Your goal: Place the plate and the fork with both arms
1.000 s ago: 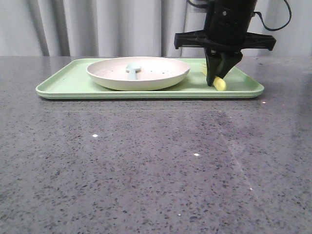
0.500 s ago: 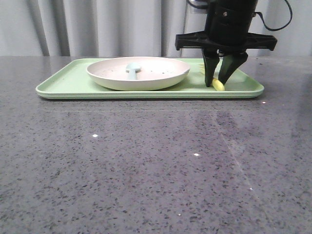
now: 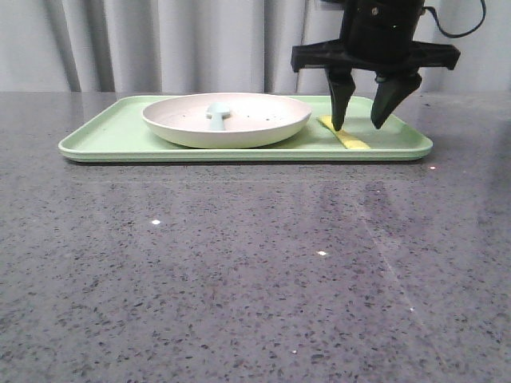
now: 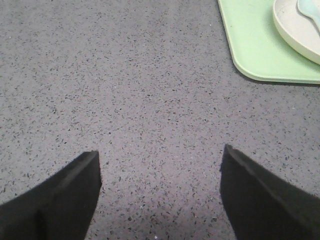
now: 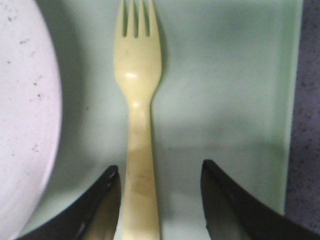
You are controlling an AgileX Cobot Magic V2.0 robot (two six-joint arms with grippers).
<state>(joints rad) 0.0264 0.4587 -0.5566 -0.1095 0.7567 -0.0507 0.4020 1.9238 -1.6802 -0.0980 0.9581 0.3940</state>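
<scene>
The off-white plate (image 3: pixel 227 119) rests on the light-green tray (image 3: pixel 104 136), a pale blue spoon (image 3: pixel 218 112) lying in it. To its right the yellow fork (image 3: pixel 345 133) lies flat on the tray. My right gripper (image 3: pixel 356 125) hangs open just above the fork, clear of it. In the right wrist view the fork (image 5: pixel 137 125) lies below the open right gripper (image 5: pixel 160 172), beside the plate's rim (image 5: pixel 25 120). My left gripper (image 4: pixel 160 155) is open over bare table, holding nothing, with the tray's corner (image 4: pixel 250 45) and the plate's edge (image 4: pixel 295 30) off to one side.
The tray sits at the back of a grey speckled table (image 3: pixel 239 263). Grey curtains (image 3: pixel 160 44) hang behind it. The right arm's black body (image 3: pixel 375 40) stands above the tray's right end.
My right gripper was shut on the fork, then opened and rose. The fork now lies flat on the tray.
</scene>
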